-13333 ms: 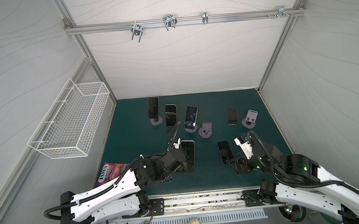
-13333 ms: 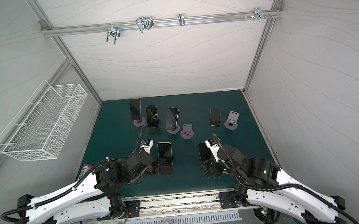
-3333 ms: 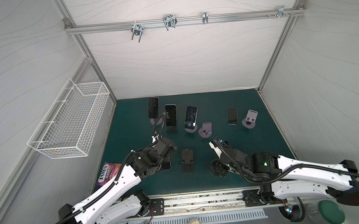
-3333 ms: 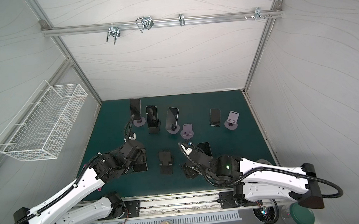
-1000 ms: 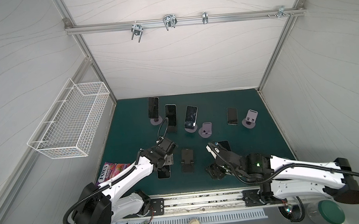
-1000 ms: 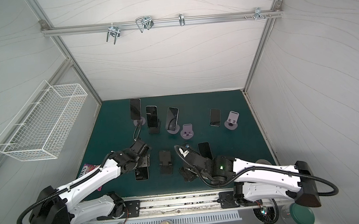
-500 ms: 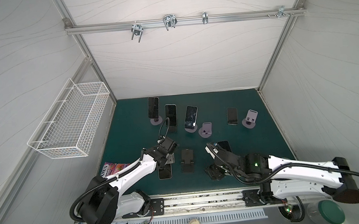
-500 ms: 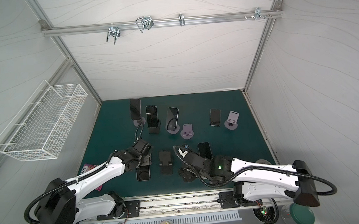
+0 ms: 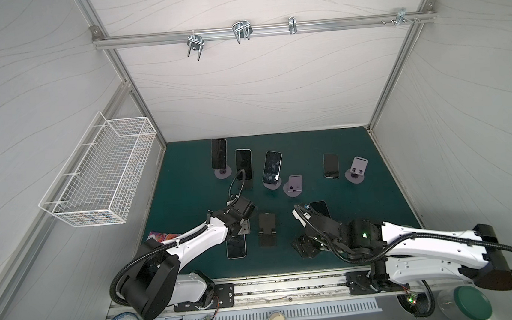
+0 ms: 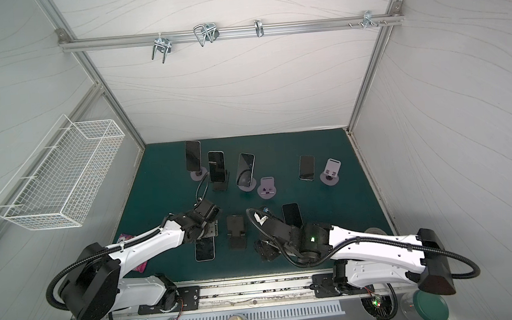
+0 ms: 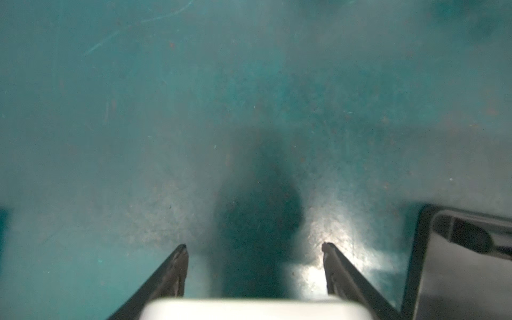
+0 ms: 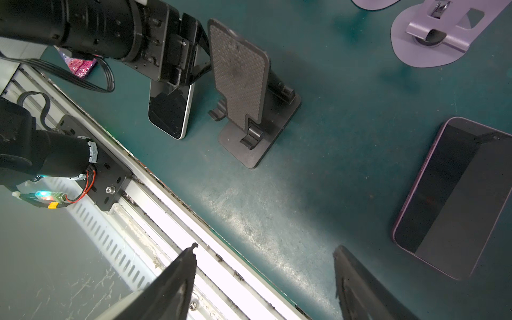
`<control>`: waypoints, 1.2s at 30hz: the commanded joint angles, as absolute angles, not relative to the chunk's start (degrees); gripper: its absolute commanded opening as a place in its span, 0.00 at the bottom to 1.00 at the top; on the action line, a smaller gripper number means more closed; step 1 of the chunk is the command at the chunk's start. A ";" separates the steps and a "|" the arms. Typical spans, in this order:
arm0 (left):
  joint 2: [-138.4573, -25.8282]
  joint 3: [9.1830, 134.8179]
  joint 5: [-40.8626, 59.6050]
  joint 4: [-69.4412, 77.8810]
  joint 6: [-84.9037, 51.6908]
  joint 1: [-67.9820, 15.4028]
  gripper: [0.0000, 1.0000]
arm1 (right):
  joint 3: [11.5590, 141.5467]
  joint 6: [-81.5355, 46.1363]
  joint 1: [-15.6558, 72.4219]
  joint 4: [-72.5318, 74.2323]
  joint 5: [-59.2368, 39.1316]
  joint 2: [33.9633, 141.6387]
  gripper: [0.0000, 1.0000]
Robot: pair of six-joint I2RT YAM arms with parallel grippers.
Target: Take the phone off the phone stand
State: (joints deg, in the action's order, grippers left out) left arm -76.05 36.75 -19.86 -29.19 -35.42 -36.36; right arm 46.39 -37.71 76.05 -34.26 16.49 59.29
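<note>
Right wrist view: phone [image 12: 169,110] held in left gripper beside empty black phone stand [image 12: 239,72], removal apparently done; right gripper [image 12: 264,250] spread, holding nothing.

Mat [image 9: 189,200], front: phone [image 9: 236,248] in left gripper, just left of phone stand [image 9: 267,228] | second phone [image 10: 292,214] flat, right of stand | three propped phones [image 9: 244,164] behind

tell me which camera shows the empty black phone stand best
The right wrist view: the black stand is close and sharp, cradle empty, hinge and base visible. Both top views show the stand small, from above. The left wrist view shows only part of it, at the lower right edge.
</note>
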 commanded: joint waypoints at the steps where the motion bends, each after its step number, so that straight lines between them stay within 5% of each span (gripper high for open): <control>1: -77.53 35.95 -20.67 -28.84 -36.56 -36.30 0.70 | 46.67 -38.34 76.29 -34.16 16.34 59.76 0.79; 36: -86.56 38.51 -19.16 -31.22 -37.67 -36.16 0.79 | 44.30 -41.52 76.43 -35.02 17.31 56.35 0.78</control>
State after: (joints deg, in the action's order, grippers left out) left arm -83.15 39.51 -19.81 -31.77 -36.69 -36.38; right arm 44.80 -40.56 76.05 -34.37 16.47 57.34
